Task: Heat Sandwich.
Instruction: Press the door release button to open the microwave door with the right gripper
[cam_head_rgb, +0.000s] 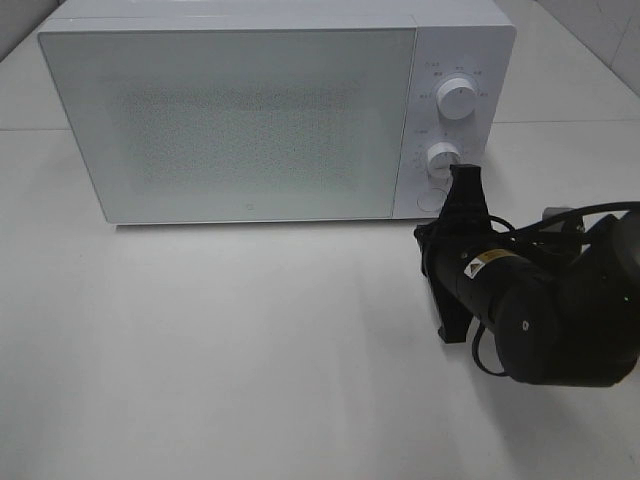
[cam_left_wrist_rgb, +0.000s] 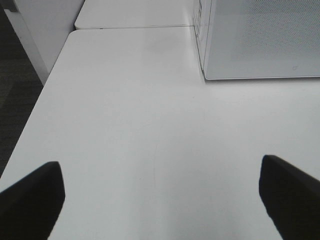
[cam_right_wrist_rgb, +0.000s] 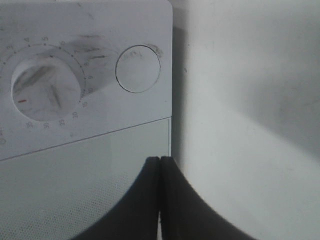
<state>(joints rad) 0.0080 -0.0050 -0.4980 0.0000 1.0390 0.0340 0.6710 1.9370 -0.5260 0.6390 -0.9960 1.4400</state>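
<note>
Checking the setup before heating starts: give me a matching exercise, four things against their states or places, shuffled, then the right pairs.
Things:
1. left claw
2. right claw
3. microwave door
4. round button

States or places:
A. just below the lower dial
B. wide open above the table
C. closed, speckled front
D. tips pressed together, near the control panel

Pairs: 1-B; 2-D; 3-C; 4-A.
</note>
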